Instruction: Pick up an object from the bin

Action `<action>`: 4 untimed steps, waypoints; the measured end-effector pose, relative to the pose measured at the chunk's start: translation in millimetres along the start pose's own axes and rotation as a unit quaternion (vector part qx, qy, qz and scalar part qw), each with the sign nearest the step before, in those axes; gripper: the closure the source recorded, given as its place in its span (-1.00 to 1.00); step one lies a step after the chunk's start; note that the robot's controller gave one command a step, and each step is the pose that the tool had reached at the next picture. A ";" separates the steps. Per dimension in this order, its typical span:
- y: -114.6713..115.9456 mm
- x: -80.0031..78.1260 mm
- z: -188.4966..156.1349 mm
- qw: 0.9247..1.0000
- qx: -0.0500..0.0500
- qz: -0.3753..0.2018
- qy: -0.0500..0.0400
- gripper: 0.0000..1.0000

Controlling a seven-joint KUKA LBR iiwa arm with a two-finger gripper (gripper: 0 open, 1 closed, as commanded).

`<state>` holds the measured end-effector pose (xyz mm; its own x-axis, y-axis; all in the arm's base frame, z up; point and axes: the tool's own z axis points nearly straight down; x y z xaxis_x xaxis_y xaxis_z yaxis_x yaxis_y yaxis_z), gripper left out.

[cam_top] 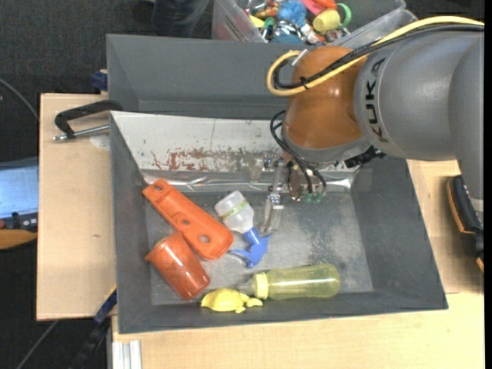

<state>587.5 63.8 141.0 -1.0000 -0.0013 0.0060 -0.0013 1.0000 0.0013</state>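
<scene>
Gripper [269,225] hung tip-down in grey metal bin [384,229], likely for a straight descent; open or closed could not be told | small blue plastic piece [256,248] just beside tip, judged target | small clear plastic bottle [235,212] near, opposite arm's side.

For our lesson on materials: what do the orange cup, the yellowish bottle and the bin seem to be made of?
Orange cup: probably plastic, smooth and slightly translucent, with an even moulded colour.
Yellowish bottle: likely tinted clear plastic, glossy; light passes through it.
Bin: grey metal, matt, with scratches and reddish, rust-like marks on its back wall.
</scene>
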 end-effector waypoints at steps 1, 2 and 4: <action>-0.2 -1.9 -4.9 1.000 0.000 0.001 -0.004 -1.00; 11.7 10.6 39.9 1.000 -0.001 0.013 -0.005 -1.00; 38.1 34.3 70.6 0.998 -0.002 0.056 -0.005 1.00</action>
<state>552.6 101.9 70.6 -0.9938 0.1108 -0.0038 0.1108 0.9938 0.0050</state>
